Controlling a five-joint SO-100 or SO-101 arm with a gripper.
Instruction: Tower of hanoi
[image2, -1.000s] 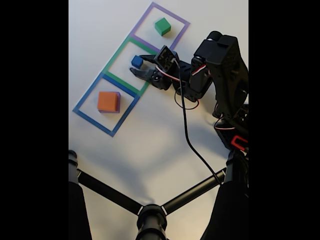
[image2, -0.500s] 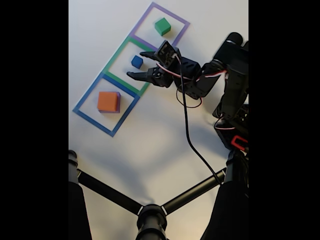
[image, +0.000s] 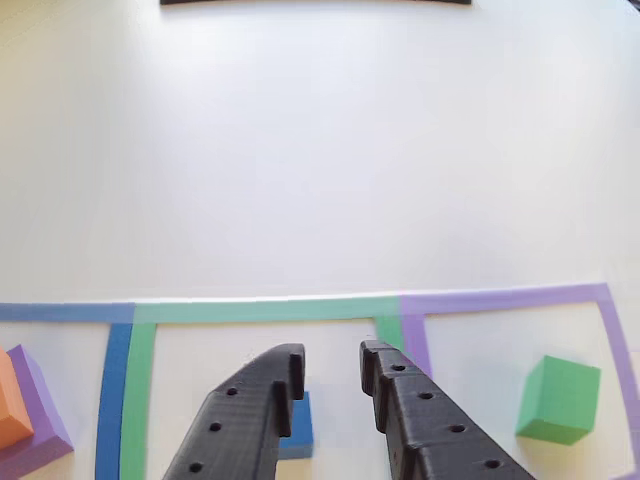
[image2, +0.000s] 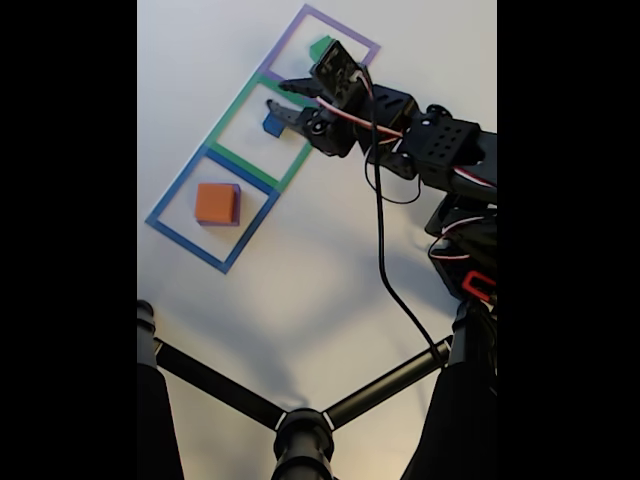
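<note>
Three taped squares lie in a row on the white table. A small blue cube (image2: 269, 126) sits in the green square (image2: 226, 120). The purple square (image2: 352, 34) holds a green cube (image2: 319, 44), partly hidden by the wrist. An orange block (image2: 215, 202) rests on a purple slab in the blue square (image2: 165, 215). My gripper (image2: 287, 99) hangs open over the far side of the green square, holding nothing. In the other view, the blue cube (image: 298, 428) peeks out beside the left finger of the gripper (image: 331, 362), with the green cube (image: 558, 401) to the right and the orange block (image: 8, 398) at the left edge.
Black tripod legs (image2: 300, 425) spread across the bottom of the fixed view. A black cable (image2: 381, 260) trails from the wrist down to the arm's base (image2: 470, 270) at the right. White table extends beyond the squares.
The gripper has swung from beside the blue cube toward the purple square and now partly covers the green cube. The blue cube stays in the green square; the jaws remain open.
</note>
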